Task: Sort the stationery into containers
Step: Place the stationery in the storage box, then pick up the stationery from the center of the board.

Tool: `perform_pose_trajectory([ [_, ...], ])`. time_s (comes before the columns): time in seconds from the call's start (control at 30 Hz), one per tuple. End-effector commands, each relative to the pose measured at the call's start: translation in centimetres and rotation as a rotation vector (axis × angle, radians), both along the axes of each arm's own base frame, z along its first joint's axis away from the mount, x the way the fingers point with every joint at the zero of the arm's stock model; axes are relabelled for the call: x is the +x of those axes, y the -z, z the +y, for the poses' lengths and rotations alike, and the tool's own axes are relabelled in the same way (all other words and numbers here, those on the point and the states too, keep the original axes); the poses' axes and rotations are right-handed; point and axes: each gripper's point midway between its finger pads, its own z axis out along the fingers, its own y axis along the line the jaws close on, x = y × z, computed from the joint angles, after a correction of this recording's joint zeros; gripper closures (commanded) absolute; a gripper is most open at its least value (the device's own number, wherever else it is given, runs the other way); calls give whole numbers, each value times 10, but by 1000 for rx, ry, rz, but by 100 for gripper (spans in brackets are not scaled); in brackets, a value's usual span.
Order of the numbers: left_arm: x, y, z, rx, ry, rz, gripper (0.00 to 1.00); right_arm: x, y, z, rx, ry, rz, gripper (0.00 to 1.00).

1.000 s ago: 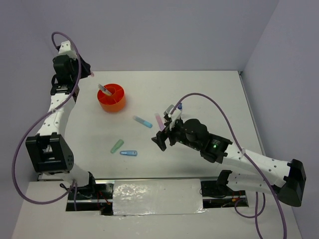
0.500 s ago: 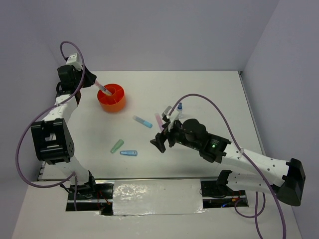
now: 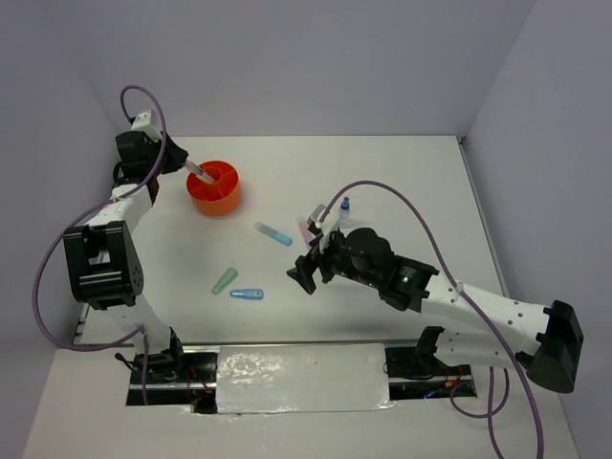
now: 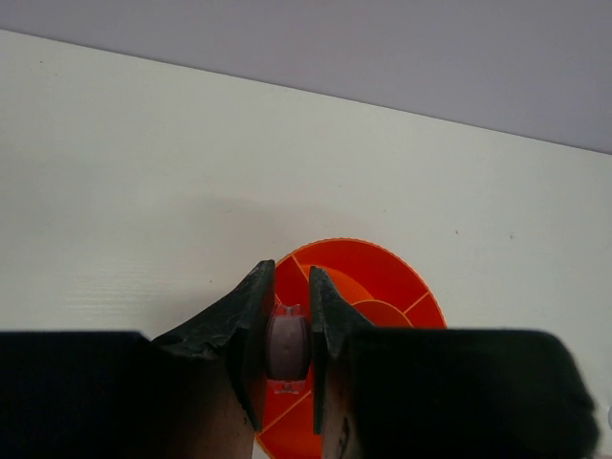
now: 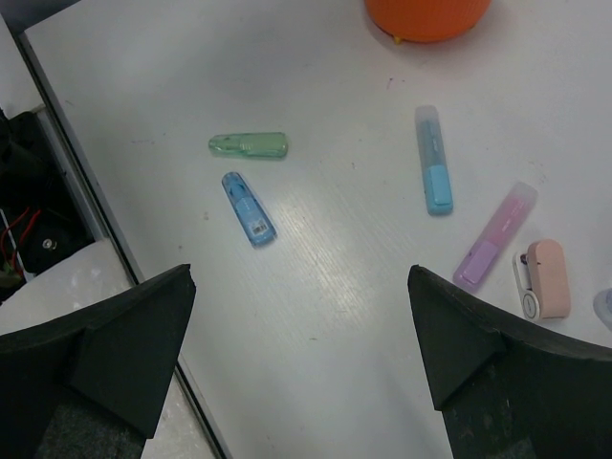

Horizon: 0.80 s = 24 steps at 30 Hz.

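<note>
In the top view, the left gripper [image 3: 182,164] stands at the left rim of the organizer [image 3: 218,203]. It is closed on a pale marker [image 3: 201,172] that slants down into the organizer. The right gripper [image 3: 308,260] hangs wide open and empty over the middle of the table [image 3: 402,182]. In the left wrist view, the fingers [image 4: 251,316] pinch this marker above an outer compartment, close to a divider; it cannot be seen whether its lower end touches the floor. If the jaws open while it leans so much, it may rest on the divider or tip over the rim. In the right wrist view, a green piece [image 5: 249,144] and a blue piece [image 5: 249,207] lie just beside each other. A blue marker [image 5: 434,172] lies apart, and a pink marker [image 5: 495,234] lies just beside a small stapler. A descent on one piece of such a pair could push its neighbour away.
</note>
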Motion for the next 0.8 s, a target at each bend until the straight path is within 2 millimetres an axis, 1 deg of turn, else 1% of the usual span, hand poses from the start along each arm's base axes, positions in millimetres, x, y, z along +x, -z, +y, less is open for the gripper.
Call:
perform_pose_trajectory([
  [0.0,5,-3,3,4,-12,-38,87,2,-11,5,41,-7,-29,0],
  [0.03,4,0,4,4,-23,-35,85,1,-11,5,39,-9,-29,0],
  [0.07,4,-2,4,4,-25,-40,83,2,-11,4,39,-8,-29,0],
  [0.13,5,-4,3,5,-17,-39,75,2,-10,5,37,-8,-29,0],
  [0.17,5,-2,2,6,-13,-32,71,2,-10,5,36,-9,-31,0],
  [0.2,5,0,3,5,-16,-27,70,3,-10,5,35,-7,-29,0],
  [0.23,5,2,3,3,-17,-24,66,-1,-8,7,35,-29,-23,0],
  [0.3,4,7,3,3,-20,-18,59,0,-9,7,37,-28,-24,0],
  [0.33,3,8,4,3,-21,-15,49,-1,-10,7,38,-29,-25,0],
  [0.4,5,13,4,-1,-22,-2,42,-1,-11,7,39,-29,-26,0],
  [0.43,5,16,4,-4,-21,4,32,-1,-10,7,37,-28,-26,0],
  [0.5,5,18,6,-9,-34,11,24,-2,-11,7,40,-31,-27,0],
  [0.53,5,20,7,-9,-42,21,15,-1,-11,7,39,-30,-29,0],
  [0.6,4,20,8,-9,-49,20,13,1,-7,7,30,-26,-24,0],
  [0.63,3,13,8,-8,-55,10,12,1,-6,8,26,-27,-21,0],
  [0.7,2,1,18,-13,-123,0,10,1,8,15,-9,-48,3,0],
  [0.73,-4,-10,21,-33,-166,6,6,3,13,19,-24,-55,10,0],
  [0.77,-5,-26,28,-37,-210,-6,3,4,19,25,-42,-66,25,1],
])
